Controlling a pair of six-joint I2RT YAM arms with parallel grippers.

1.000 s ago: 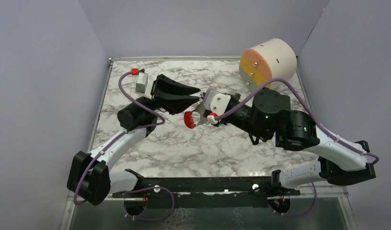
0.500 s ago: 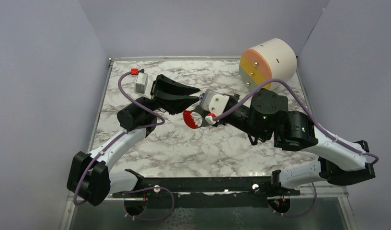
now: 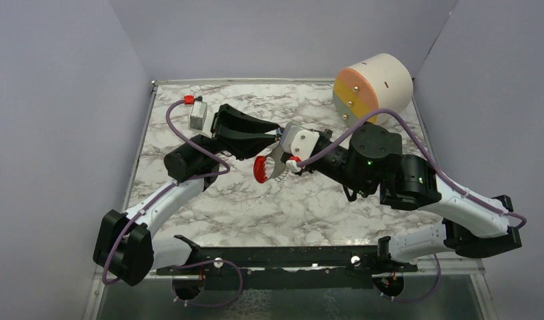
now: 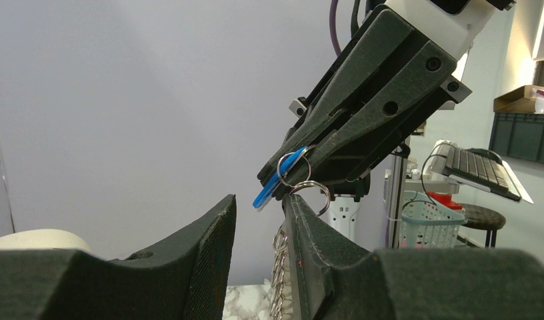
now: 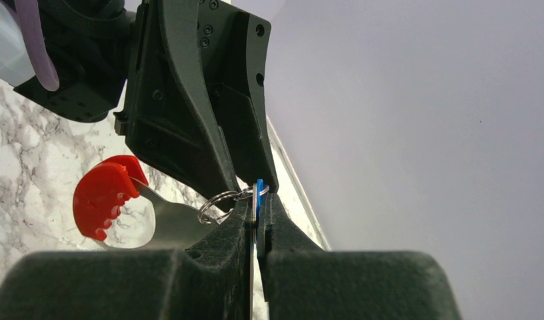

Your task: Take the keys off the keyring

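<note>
My right gripper [image 5: 258,197] is shut on the keys: a blue-headed key [image 5: 259,190] and a flat silvery one pressed together. Small split rings [image 5: 219,205] link them to a silvery metal piece and the red keyring [image 5: 104,195], which hangs below the jaws above the table [image 3: 261,169]. My left gripper [image 4: 259,205] is open just under the right gripper's tips [image 4: 283,179], with nothing between its pads. In the left wrist view the blue-headed key [image 4: 275,181] sticks out above the gap, and a metal chain [image 4: 280,267] hangs behind the left gripper's right finger. Both grippers meet mid-table [image 3: 279,135].
A round cream drawer unit [image 3: 374,83] with a yellow and pink face lies at the back right. A small grey box [image 3: 198,116] with a purple cable ending in a red plug [image 3: 187,100] sits on my left gripper. Grey walls enclose the marble table [image 3: 269,207].
The right gripper has shifted slightly left toward the left gripper, and the hanging red keyring has swung a little left with it. Both grips look unchanged.
</note>
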